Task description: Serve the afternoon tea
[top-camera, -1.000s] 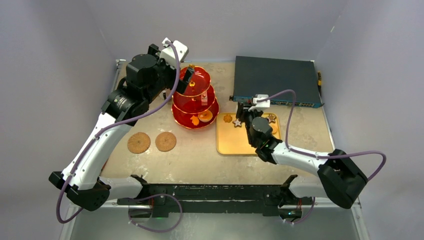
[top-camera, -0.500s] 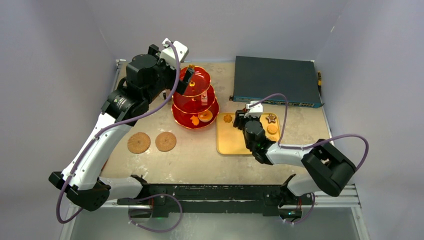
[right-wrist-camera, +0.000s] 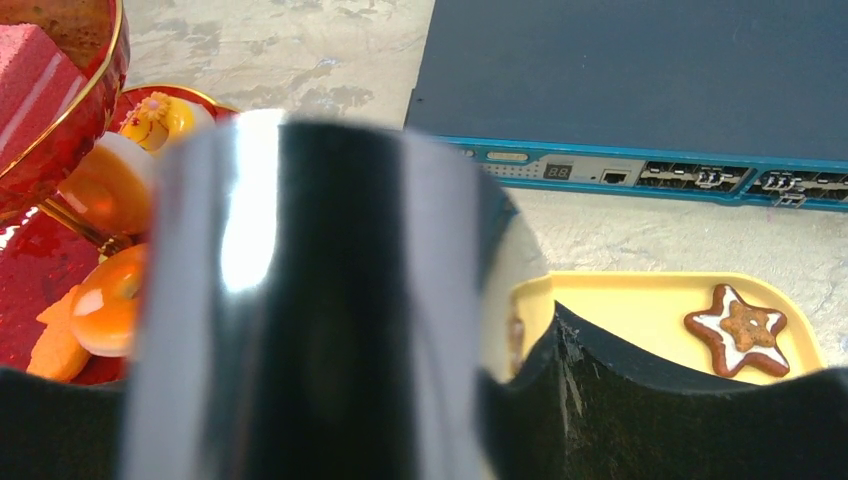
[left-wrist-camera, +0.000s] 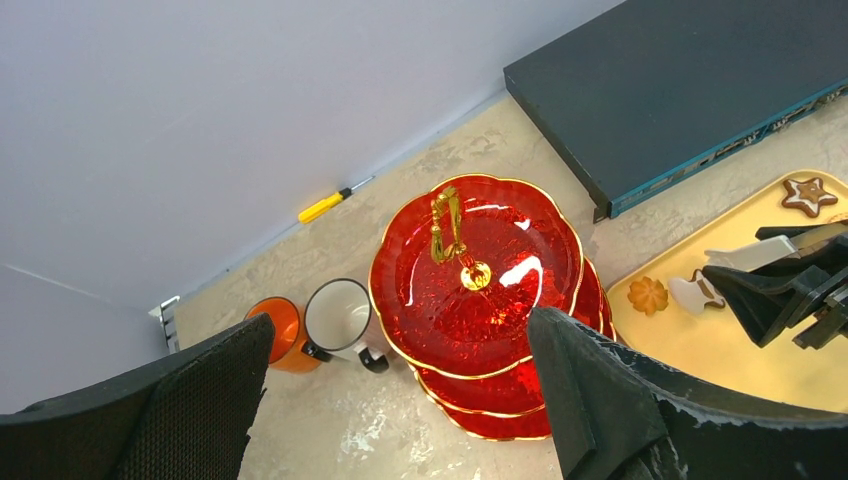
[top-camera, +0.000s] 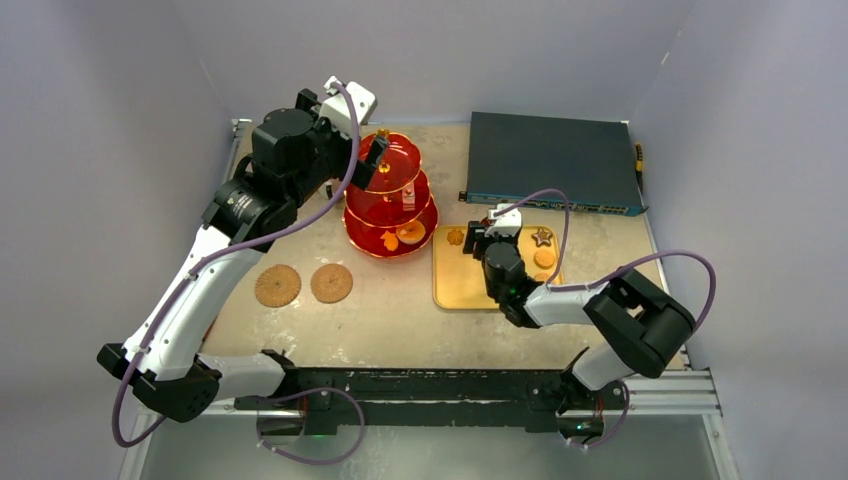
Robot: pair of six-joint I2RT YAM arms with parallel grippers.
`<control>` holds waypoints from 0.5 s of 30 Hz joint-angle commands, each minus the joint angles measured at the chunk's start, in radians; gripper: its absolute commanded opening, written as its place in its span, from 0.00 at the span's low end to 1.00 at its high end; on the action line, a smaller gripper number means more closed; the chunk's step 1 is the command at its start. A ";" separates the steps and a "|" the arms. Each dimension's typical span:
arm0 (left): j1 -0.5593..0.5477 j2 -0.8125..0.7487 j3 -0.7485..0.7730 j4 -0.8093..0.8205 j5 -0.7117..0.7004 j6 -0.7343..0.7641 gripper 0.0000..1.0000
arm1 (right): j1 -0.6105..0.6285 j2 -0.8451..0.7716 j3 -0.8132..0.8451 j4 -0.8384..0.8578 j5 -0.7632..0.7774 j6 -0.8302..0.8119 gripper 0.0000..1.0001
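The red three-tier stand (top-camera: 390, 195) with its gold handle (left-wrist-camera: 445, 225) stands at the back middle, with pastries (top-camera: 410, 233) on its bottom tier. My left gripper (top-camera: 375, 155) hovers over the stand's top tier (left-wrist-camera: 480, 260), open and empty. The orange mug (left-wrist-camera: 277, 335) and white mug (left-wrist-camera: 338, 315) stand left of the stand, hidden under the left arm in the top view. My right gripper (top-camera: 478, 243) is low over the left part of the yellow tray (top-camera: 460, 285), part open near a glossy white-iced cookie (right-wrist-camera: 320, 300) that fills its wrist view.
On the tray lie a flower cookie (top-camera: 456, 237), a brown star cookie (top-camera: 542, 237) and a round cookie (top-camera: 545, 258). A dark electronics box (top-camera: 550, 160) sits behind the tray. Two round woven coasters (top-camera: 278, 285) lie front left. A yellow screwdriver (left-wrist-camera: 325, 205) lies by the back wall.
My right arm has come down over the tray, and its gripper now covers the white star cookie that lay near the tray's left end. The left arm has not moved.
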 commanded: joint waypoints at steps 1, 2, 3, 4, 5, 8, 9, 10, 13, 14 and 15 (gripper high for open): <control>0.005 -0.014 0.044 0.016 0.013 -0.005 0.98 | 0.008 0.022 0.004 0.048 0.035 -0.008 0.65; 0.004 -0.014 0.043 0.017 0.013 -0.005 0.98 | 0.009 0.023 0.001 0.049 0.036 -0.008 0.65; 0.004 -0.014 0.043 0.017 0.013 -0.005 0.98 | 0.010 0.023 -0.001 0.050 0.037 -0.005 0.64; 0.005 -0.014 0.043 0.016 0.013 -0.005 0.98 | 0.010 0.022 -0.004 0.052 0.037 -0.002 0.62; 0.005 -0.014 0.043 0.017 0.012 -0.005 0.98 | 0.012 0.020 -0.009 0.055 0.038 -0.002 0.61; 0.004 -0.014 0.043 0.019 0.010 -0.005 0.98 | 0.021 0.010 -0.021 0.055 0.050 -0.004 0.55; 0.006 -0.014 0.043 0.020 0.010 -0.005 0.98 | 0.025 0.008 -0.022 0.051 0.057 -0.005 0.54; 0.005 -0.014 0.043 0.020 0.010 -0.005 0.98 | 0.029 0.005 -0.023 0.048 0.063 -0.007 0.53; 0.004 -0.016 0.043 0.020 0.010 -0.005 0.98 | 0.035 -0.012 -0.029 0.043 0.073 -0.007 0.50; 0.004 -0.016 0.041 0.020 0.011 -0.007 0.98 | 0.036 -0.019 -0.031 0.043 0.073 -0.008 0.49; 0.004 -0.016 0.041 0.020 0.012 -0.008 0.98 | 0.038 -0.029 -0.032 0.043 0.074 -0.009 0.49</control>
